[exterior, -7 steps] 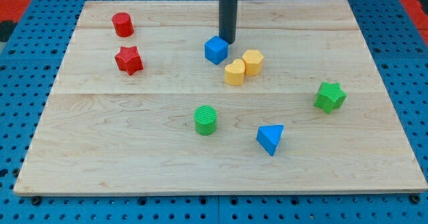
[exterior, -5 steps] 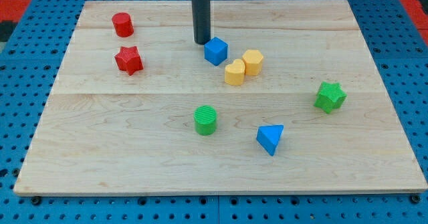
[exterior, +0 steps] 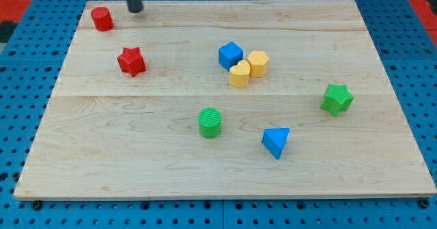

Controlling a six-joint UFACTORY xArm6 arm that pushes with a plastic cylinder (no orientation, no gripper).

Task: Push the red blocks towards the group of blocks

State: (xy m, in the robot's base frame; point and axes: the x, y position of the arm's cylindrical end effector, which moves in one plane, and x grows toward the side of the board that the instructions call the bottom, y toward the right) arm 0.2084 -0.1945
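Observation:
A red cylinder (exterior: 102,18) stands near the board's top left corner. A red star (exterior: 131,61) lies below and to its right. A blue cube (exterior: 231,55) touches a group of two yellow blocks, a hexagon (exterior: 258,63) and a rounded one (exterior: 240,74), at the upper middle. My tip (exterior: 135,9) is at the view's top, just right of the red cylinder and a little above it, not touching it.
A green cylinder (exterior: 210,122) stands at the lower middle, a blue triangular block (exterior: 276,141) to its right, and a green star (exterior: 336,98) near the right edge. The wooden board (exterior: 382,154) lies on a blue pegboard.
My tip has moved from beside the blue cube far left to the top left. The red cylinder has shifted left and up; the blue cube now sits closer to the yellow blocks.

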